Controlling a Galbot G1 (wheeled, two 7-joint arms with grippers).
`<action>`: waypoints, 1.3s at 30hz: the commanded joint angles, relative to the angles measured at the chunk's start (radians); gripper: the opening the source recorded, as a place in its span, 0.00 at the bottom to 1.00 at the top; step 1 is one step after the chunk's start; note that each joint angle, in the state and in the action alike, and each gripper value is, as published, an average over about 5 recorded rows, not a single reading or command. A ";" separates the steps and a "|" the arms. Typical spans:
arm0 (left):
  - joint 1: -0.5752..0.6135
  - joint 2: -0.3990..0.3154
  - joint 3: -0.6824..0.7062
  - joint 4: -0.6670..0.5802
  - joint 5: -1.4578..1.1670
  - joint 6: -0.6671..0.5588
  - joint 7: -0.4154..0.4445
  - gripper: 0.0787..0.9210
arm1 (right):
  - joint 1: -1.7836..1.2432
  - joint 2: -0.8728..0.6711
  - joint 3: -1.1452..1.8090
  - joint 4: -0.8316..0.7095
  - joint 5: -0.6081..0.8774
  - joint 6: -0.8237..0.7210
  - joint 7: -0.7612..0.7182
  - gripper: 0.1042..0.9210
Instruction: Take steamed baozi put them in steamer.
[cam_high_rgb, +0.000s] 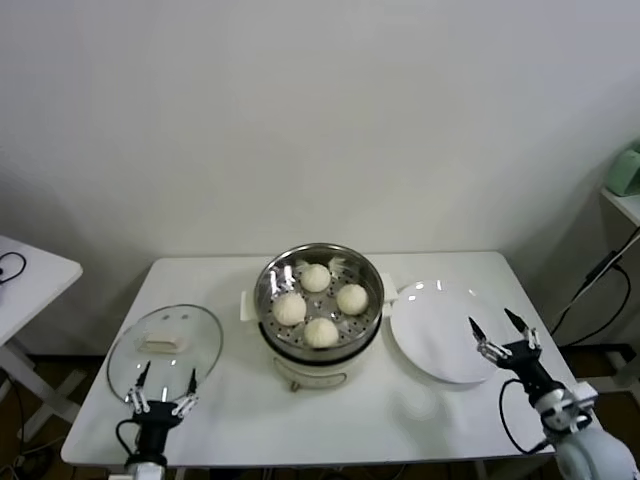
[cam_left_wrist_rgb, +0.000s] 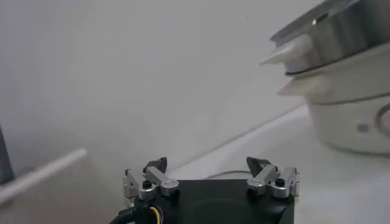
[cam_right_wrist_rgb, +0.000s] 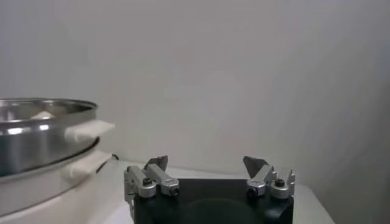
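While baozi (cam_high_rgb: 319, 305) fill steamer (cam_high_rgb: 372, 300), both claws gape empty.

Looks like a robot test room or lab mocked up as a kitchen, not an actual kitchen. There's a plain white folding desk (cam_high_rgb: 420, 400) pushed against a bare white wall (cam_high_rgb: 320, 120), with just an electric steamer (cam_high_rgb: 318, 312), a glass lid (cam_high_rgb: 165, 345) and a white plate (cam_high_rgb: 440, 330) on it. A second white desk (cam_high_rgb: 30, 275) sits off to the left, and loose black cables (cam_high_rgb: 600, 290) hang down on the right.
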 joint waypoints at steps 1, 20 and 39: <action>-0.089 0.149 -0.080 0.122 0.568 -0.025 -0.244 0.88 | -0.131 0.087 0.068 -0.023 -0.004 0.055 0.004 0.88; -0.252 0.219 -0.068 0.426 0.951 -0.034 -0.422 0.88 | -0.081 0.121 0.028 -0.049 -0.003 0.061 0.024 0.88; -0.343 0.220 -0.054 0.488 0.978 -0.028 -0.389 0.88 | -0.080 0.120 0.034 -0.056 0.021 0.077 0.024 0.88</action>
